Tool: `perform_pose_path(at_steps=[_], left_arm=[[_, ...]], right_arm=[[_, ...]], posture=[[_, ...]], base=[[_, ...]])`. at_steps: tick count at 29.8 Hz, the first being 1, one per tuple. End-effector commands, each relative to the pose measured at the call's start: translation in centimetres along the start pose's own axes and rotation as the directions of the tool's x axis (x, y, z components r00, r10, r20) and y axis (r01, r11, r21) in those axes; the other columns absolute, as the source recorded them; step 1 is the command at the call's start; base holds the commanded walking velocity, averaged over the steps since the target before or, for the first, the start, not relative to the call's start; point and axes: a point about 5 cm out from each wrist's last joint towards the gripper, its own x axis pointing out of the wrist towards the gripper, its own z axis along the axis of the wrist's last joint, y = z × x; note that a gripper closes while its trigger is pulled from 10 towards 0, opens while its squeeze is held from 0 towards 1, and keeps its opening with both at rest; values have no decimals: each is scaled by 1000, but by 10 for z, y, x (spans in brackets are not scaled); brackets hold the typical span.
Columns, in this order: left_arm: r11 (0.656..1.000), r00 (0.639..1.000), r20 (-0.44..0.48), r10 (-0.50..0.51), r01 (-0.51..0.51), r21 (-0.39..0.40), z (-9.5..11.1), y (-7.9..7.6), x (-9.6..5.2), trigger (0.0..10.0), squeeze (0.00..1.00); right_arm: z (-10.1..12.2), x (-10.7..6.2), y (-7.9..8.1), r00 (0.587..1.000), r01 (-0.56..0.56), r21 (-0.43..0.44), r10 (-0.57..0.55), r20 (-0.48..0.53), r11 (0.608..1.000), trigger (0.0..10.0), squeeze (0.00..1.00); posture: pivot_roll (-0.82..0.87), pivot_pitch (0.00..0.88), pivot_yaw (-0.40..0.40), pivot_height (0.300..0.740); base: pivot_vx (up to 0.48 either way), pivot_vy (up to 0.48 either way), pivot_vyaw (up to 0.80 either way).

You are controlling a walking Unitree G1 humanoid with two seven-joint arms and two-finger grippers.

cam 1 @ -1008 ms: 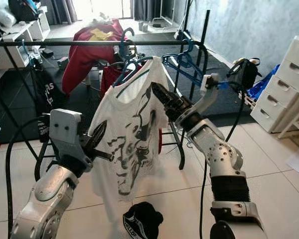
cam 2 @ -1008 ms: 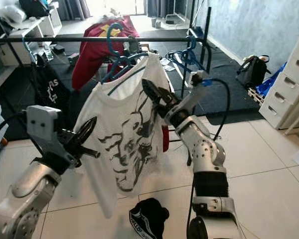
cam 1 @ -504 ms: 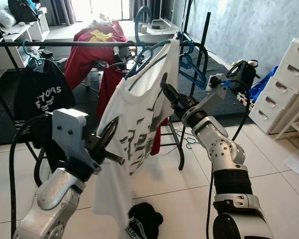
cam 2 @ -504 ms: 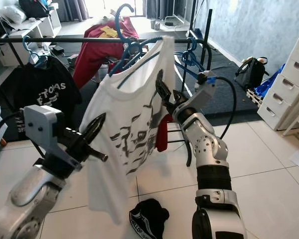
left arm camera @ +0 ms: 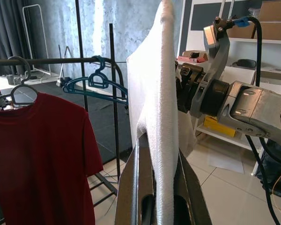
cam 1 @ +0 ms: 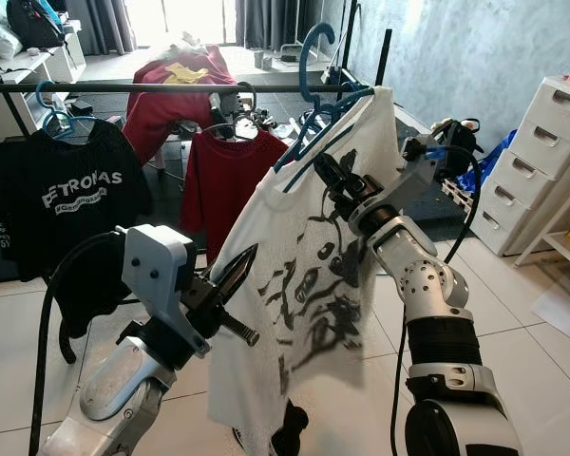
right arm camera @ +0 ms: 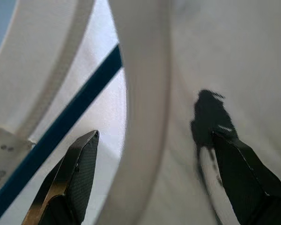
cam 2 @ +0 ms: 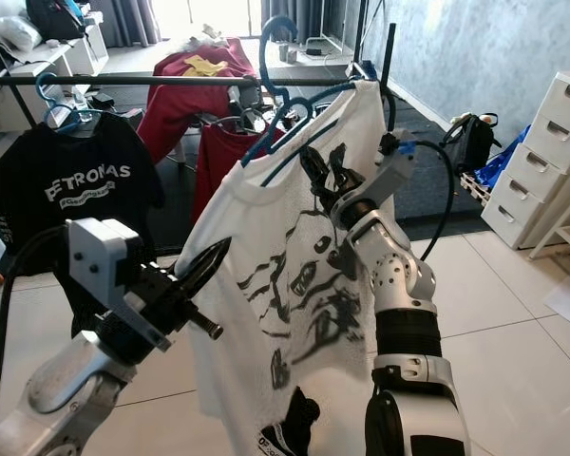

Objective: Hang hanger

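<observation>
A white T-shirt [cam 1: 313, 285] with a black print hangs on a blue hanger [cam 1: 309, 57]. The hanger's hook stands above the black clothes rail [cam 1: 123, 87]. My right gripper [cam 1: 331, 179] is at the shirt's collar, open, its fingers astride the collar band; the right wrist view has this gripper [right arm camera: 154, 135] close up. My left gripper [cam 1: 242, 271] is lower, shut on the shirt's side edge and pulling it out. In the left wrist view the white fabric runs between that gripper's [left arm camera: 157, 154] fingers.
A black T-shirt [cam 1: 76, 190] and a red T-shirt [cam 1: 223, 180] hang on the rail. Spare blue hangers [left arm camera: 91, 84] sit at its far end. White drawers [cam 1: 541, 161] stand to the right, a black bag [cam 1: 461, 138] beside them. A dark item [cam 1: 290, 427] lies on the floor.
My right gripper has moved the hanger and shirt a little to the right, and the hook is still above the rail. My left gripper has kept its hold. The camera has shifted too.
</observation>
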Motion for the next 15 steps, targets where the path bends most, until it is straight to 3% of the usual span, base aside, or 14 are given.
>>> perform_pose_path(at_steps=[1, 8, 15], left_arm=[[999, 999, 22, -31, 30, 16, 7, -3, -1, 10000, 0], [999, 999, 28, -18, 16, 40, 10, 2, 0, 10000, 0], [992, 993, 2, -116, 116, 56, 17, 2, -11, 10000, 0]], right_arm=[[4, 2, 2, 1000, -2, -8, 2, 12, 1000, 10000, 0], [5, 1, -1, 999, 32, -33, -31, 9, 999, 10000, 0], [14, -1, -19, 989, 148, -112, -145, 38, 983, 10000, 0]], posture=[[-41, 0, -46, 740], [-42, 0, -42, 740], [-38, 0, -44, 740]], base=[[0, 0, 0], [0, 0, 0], [0, 0, 0]])
